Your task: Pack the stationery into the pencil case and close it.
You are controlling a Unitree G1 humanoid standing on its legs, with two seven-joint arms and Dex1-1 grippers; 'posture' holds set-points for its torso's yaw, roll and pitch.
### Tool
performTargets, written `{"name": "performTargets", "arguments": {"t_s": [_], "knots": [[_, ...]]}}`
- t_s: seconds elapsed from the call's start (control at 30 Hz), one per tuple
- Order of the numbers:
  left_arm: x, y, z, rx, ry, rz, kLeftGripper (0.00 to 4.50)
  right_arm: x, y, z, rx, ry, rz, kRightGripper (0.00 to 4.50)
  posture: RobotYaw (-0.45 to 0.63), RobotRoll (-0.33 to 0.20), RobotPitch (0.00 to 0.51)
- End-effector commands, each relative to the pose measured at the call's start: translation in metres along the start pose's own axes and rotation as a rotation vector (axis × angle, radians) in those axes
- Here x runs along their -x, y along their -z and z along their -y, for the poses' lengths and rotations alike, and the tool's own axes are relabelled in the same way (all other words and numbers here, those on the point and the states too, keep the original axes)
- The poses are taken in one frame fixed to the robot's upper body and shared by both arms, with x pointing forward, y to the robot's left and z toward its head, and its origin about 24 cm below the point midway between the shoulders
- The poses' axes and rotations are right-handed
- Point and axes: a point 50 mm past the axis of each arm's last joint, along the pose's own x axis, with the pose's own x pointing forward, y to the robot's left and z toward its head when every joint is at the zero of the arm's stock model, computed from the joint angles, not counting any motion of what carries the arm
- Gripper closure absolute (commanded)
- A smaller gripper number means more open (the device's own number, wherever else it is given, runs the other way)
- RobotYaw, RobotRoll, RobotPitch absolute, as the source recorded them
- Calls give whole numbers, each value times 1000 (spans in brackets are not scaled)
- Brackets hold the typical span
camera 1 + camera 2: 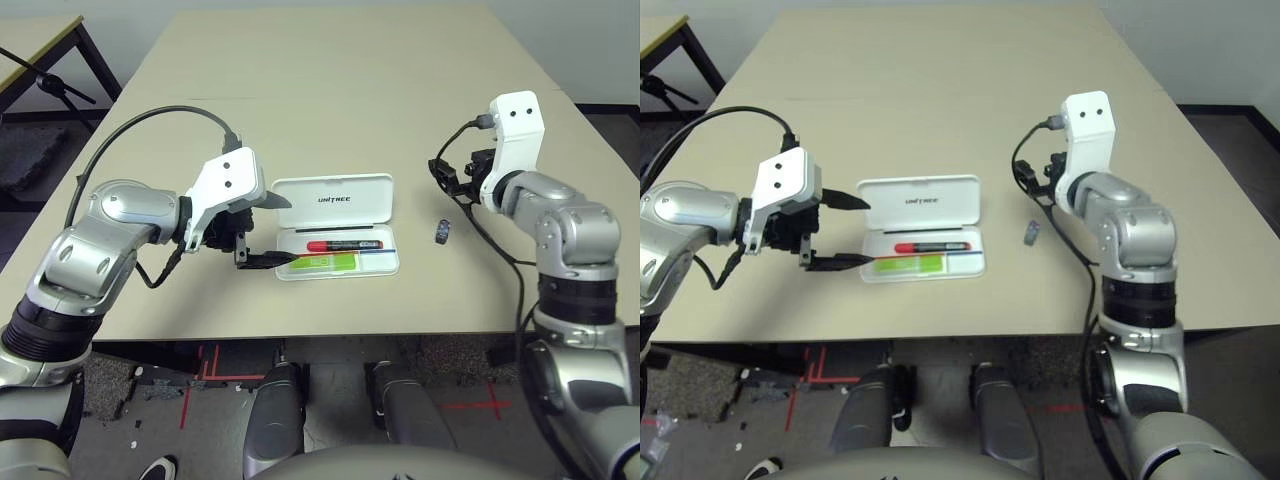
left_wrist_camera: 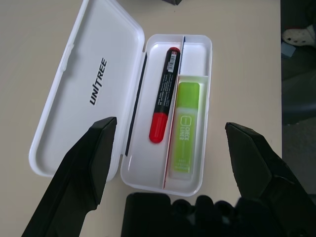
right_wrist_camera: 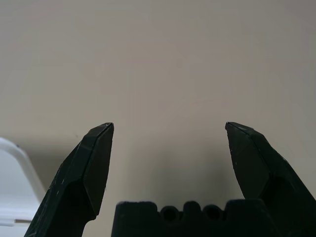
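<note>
The white pencil case (image 1: 287, 270) lies open at the table's middle, its lid (image 1: 333, 198) folded back flat. In its tray lie the black marker (image 2: 163, 98) with red cap and the lime-green highlighter (image 2: 185, 129), side by side. The tiny dark blue-grey block (image 1: 442, 231) sits on the table to the right of the case. My left gripper (image 1: 291, 230) is open at the case's left end, one finger over the lid, the other by the tray, holding nothing. My right gripper (image 3: 169, 126) is open and empty above bare table, back right of the block.
The beige table (image 1: 330, 90) stretches far behind the case. Black cables (image 1: 455, 200) hang by my right wrist near the block. A second table (image 1: 30, 40) and a black stand (image 1: 60, 90) are off the back left corner.
</note>
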Motion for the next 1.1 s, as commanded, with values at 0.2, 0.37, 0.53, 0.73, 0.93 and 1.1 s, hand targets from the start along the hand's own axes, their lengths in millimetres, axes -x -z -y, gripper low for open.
{"name": "performTargets", "arguments": {"t_s": [0.2,0.37,0.53,0.73,0.93,1.1], "knots": [[-6,1,0,-17,23,-19,52,18,15,-1,-156,80,-166,0,-78,0,146],[-7,1,0,-20,26,-23,52,19,30,-7,-178,60,-262,0,-68,0,150],[-8,0,1,-20,27,-26,52,17,47,-11,-181,55,-333,0,-59,0,154],[-9,0,1,-21,23,-30,52,11,61,-10,-188,62,-392,0,-51,0,151],[-9,0,1,-22,19,-31,52,7,66,-13,-197,45,-412,0,-50,0,148],[-10,0,1,-24,19,-31,0,5,67,-14,-202,44,-418,623,-49,0,147]]}}
